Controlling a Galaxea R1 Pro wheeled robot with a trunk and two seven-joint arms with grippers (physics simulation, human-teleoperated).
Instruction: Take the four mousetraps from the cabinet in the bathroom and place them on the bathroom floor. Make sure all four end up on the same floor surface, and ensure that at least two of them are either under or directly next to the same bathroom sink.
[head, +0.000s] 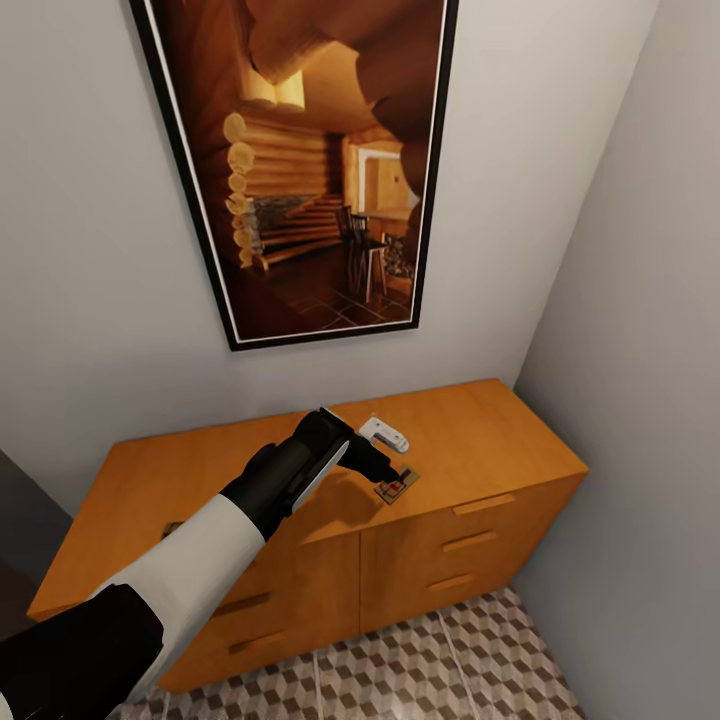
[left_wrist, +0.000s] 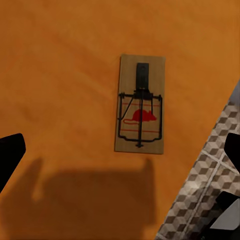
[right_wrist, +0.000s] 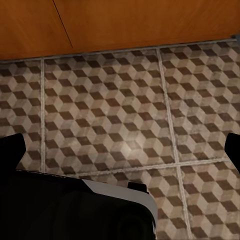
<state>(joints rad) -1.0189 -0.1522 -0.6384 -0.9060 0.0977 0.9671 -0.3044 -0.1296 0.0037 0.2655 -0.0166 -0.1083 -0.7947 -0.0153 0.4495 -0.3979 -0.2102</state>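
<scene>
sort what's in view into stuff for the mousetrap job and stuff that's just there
For the job:
- mousetrap lying flat on the cabinet top
- cabinet
- tiled floor
- left end effector above the mousetrap, fingers spread wide

Just there:
- framed picture on the wall

One mousetrap lies between the left gripper's fingers, on one cabinet. One framed picture hangs above.
</scene>
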